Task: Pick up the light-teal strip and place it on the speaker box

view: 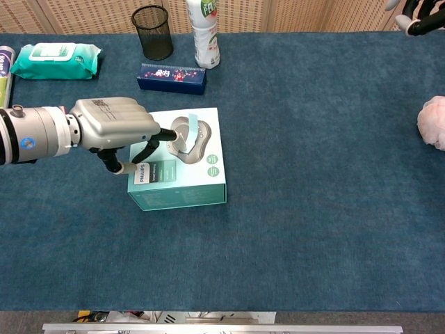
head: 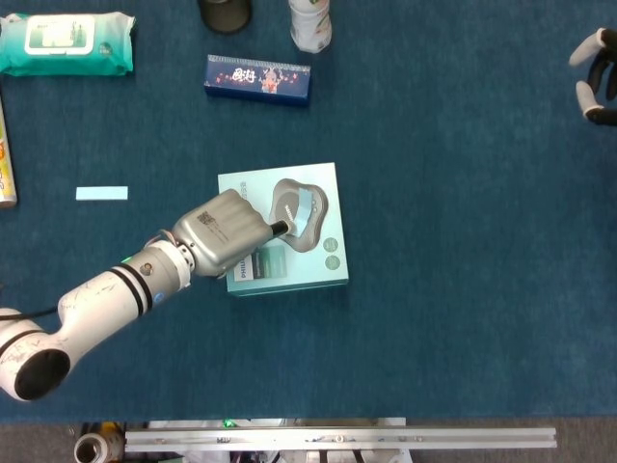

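Note:
The light-teal speaker box point(head: 289, 265) point(view: 181, 188) lies flat in the middle of the blue table. A light-teal strip point(head: 307, 210) point(view: 192, 125) rests on its top, across the printed speaker picture. My left hand point(head: 227, 236) point(view: 115, 125) hovers over the box's left half, its fingers spread, and one dark fingertip point(view: 169, 134) reaches to the strip's lower end. A second light-teal strip point(head: 101, 193) lies on the table far to the left. My right hand point(head: 598, 72) point(view: 417, 17) hangs at the far right edge, holding nothing.
Along the back stand a wet-wipes pack point(head: 66, 43), a dark blue carton point(head: 257, 79), a black mesh cup point(view: 153, 31) and a bottle point(view: 202, 35). A pink fluffy object point(view: 434, 122) sits at the right edge.

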